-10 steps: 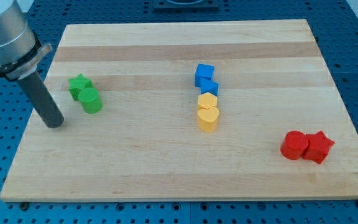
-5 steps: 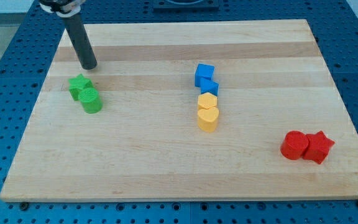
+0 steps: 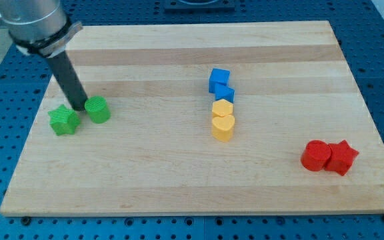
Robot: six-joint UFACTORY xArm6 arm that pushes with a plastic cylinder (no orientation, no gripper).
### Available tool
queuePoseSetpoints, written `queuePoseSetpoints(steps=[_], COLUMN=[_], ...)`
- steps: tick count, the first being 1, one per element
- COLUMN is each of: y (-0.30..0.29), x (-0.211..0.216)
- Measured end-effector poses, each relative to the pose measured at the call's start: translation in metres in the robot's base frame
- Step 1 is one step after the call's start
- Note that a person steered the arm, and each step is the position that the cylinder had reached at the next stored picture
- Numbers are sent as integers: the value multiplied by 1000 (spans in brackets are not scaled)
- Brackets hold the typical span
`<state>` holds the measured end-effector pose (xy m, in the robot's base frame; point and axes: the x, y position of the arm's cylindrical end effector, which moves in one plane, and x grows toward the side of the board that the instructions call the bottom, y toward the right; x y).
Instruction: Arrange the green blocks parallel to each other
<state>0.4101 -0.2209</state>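
No jaws to speak of here, just my tip parked between the green star block and green cylinder block at the board's left, so only small, gentle nudges are probably needed to get them level side by side.

Green star block and green cylinder side by side, slightly apart.
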Motion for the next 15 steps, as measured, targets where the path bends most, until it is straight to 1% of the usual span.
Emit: queuePoseSetpoints(steps=[1, 2, 3, 4, 5, 6, 7, 10, 12, 15], y=[16, 31, 31, 31, 42, 79, 79, 81, 67, 63], x=[-23, 5, 26, 27, 19, 66, 76, 76, 76, 76])
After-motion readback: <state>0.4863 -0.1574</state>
